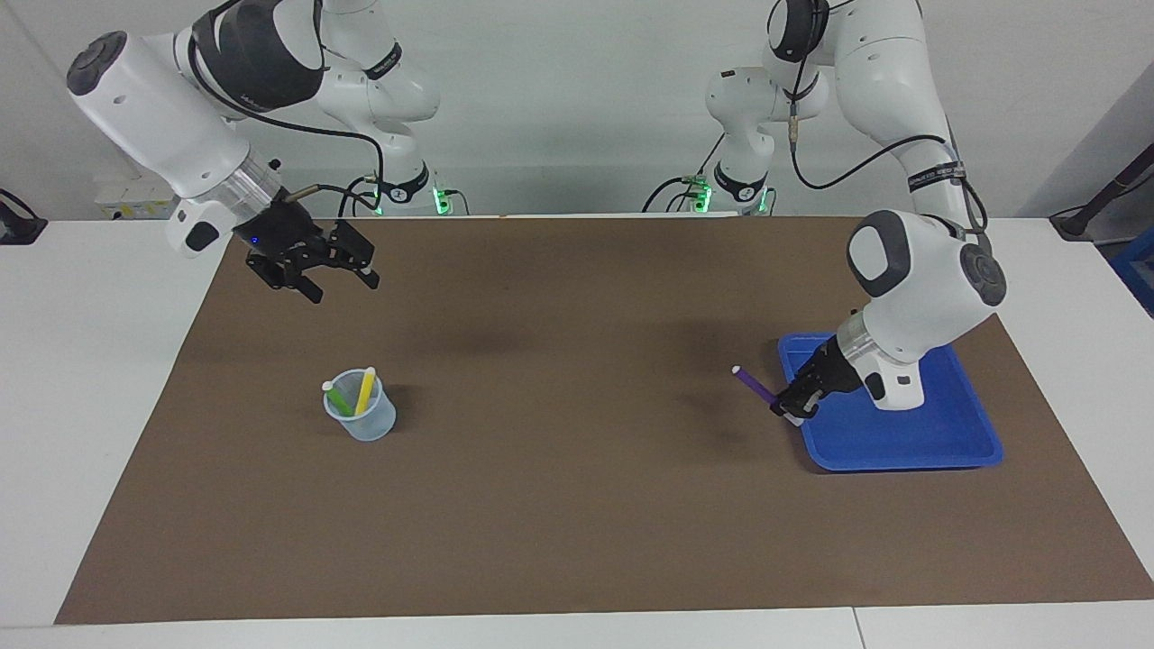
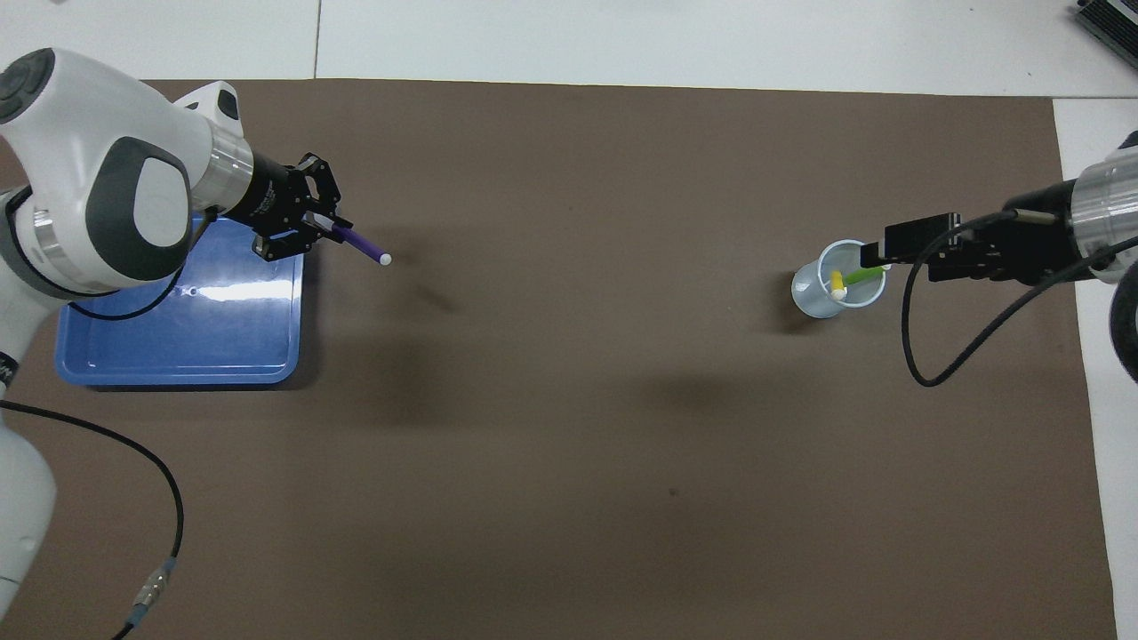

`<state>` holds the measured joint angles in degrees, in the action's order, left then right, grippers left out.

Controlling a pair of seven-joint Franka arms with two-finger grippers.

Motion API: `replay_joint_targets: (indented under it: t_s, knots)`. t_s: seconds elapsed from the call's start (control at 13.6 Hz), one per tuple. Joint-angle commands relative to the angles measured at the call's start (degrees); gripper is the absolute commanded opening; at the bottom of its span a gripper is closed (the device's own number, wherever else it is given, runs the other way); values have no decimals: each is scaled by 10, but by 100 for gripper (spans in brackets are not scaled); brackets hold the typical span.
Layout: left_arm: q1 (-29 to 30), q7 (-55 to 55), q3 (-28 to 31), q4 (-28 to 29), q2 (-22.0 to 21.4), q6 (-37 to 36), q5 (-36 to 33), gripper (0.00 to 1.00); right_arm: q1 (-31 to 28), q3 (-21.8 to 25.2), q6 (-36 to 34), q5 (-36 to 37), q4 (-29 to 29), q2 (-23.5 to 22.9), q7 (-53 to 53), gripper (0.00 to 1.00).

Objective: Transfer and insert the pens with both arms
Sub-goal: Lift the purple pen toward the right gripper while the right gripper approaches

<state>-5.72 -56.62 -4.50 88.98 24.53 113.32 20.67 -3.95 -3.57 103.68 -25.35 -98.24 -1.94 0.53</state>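
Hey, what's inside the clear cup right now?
Two pens stand leaning in the clear cup: the yellow pen and the green pen, whitish caps up. In the overhead view the right hand covers part of the rim.

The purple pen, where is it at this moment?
The purple pen is held in the left end effector, up in the air over the edge of the blue tray at the left arm's end of the table, its white tip pointing toward the table's middle.

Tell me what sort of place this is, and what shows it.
Probably a robotics lab bench: two white arms bolted at a white table with a brown mat, loose cabling, and staged props only, a blue tray and a clear cup of pens.
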Motion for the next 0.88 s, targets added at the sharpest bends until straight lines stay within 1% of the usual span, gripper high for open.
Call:
replay_joint_targets:
  t_s: [0.0,0.22,0.37,0.52,0.59,0.74,0.81]
  knots:
    - [-52,-104,11,31,-31,28,16,0,24,-5,64,-66,-43,15,34,100]
    - [-114,-232,11,31,-35,68,16,0,60,-5,138,-147,-77,10,56,100]
    - [-151,-269,10,31,-35,84,16,0,90,-5,197,-171,-92,3,76,100]
    - [-187,-312,10,30,-36,112,24,0,122,-5,230,-175,-98,-6,95,100]
    - [-205,-356,10,30,-37,137,34,0,135,-4,246,-175,-104,-7,99,100]
    - [-238,-430,11,31,-34,211,35,0,148,-4,254,-175,-111,-7,94,100]
    - [-253,-452,10,31,-32,236,35,0,151,-4,257,-175,-117,-7,91,100]
